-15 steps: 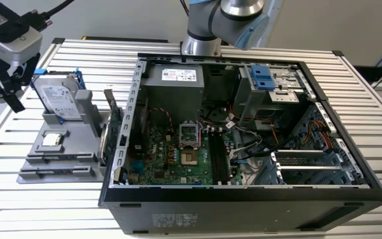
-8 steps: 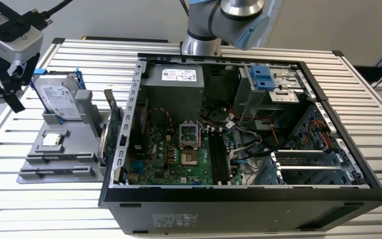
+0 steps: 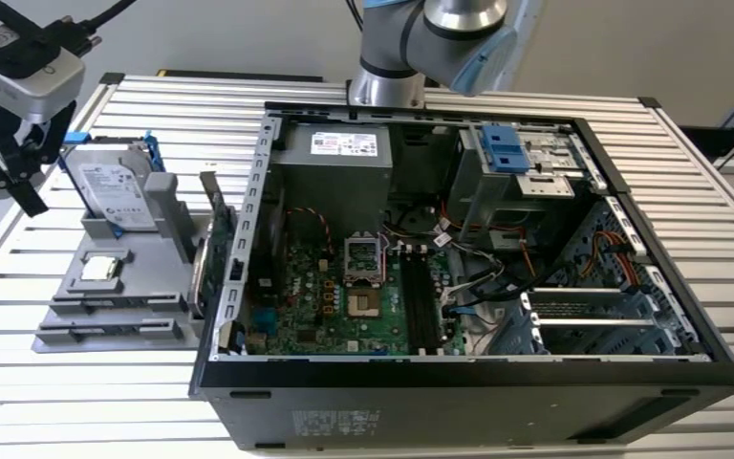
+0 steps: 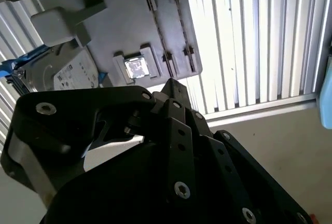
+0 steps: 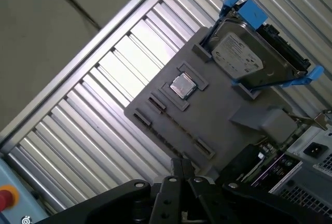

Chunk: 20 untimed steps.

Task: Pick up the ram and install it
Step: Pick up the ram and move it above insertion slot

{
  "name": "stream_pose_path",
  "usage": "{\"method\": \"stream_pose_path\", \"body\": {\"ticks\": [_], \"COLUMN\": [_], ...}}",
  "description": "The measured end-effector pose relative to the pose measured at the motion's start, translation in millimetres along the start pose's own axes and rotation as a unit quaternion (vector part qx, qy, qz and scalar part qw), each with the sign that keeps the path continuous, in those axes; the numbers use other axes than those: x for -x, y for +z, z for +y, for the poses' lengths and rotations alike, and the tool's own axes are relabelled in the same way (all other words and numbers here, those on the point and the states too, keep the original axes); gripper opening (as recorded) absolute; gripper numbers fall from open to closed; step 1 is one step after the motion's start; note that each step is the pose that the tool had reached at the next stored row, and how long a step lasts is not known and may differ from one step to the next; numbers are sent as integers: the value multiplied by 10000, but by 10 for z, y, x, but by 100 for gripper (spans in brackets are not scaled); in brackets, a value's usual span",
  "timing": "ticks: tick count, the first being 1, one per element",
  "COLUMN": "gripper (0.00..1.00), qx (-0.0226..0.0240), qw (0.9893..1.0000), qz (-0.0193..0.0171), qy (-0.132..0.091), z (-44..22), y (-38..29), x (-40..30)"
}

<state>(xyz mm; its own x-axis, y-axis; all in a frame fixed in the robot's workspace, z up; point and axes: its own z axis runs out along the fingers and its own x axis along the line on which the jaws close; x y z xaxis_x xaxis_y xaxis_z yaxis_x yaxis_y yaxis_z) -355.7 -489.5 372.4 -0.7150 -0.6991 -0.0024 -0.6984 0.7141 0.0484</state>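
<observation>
The slatted desk [image 3: 673, 172] lies beneath the hand [image 4: 174, 86]. The open computer case [image 3: 469, 382] stands well away from it. The grey parts holder [image 5: 218, 120] is just beyond the fingertips, with the blue-framed hard drive [image 5: 244, 58] farther off and the processor [image 5: 181, 85] nearer. The hand is closed with nothing visible in it. I cannot tell where the ram is.

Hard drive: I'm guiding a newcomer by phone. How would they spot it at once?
Find the open computer case. On the exterior view's left of it sits a grey holder, with the hard drive propped at its far end. It alone is silver in a blue frame.
</observation>
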Motion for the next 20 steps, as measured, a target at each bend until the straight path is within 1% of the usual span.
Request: {"method": "stream_pose_path", "body": {"ticks": [15,20], "gripper": [0,0], "qx": [1,1], "qw": [9997,9997], "qz": [11,12], "qy": [-229,-241], "z": [0,0], "y": [0,0], "x": [0,0]}}
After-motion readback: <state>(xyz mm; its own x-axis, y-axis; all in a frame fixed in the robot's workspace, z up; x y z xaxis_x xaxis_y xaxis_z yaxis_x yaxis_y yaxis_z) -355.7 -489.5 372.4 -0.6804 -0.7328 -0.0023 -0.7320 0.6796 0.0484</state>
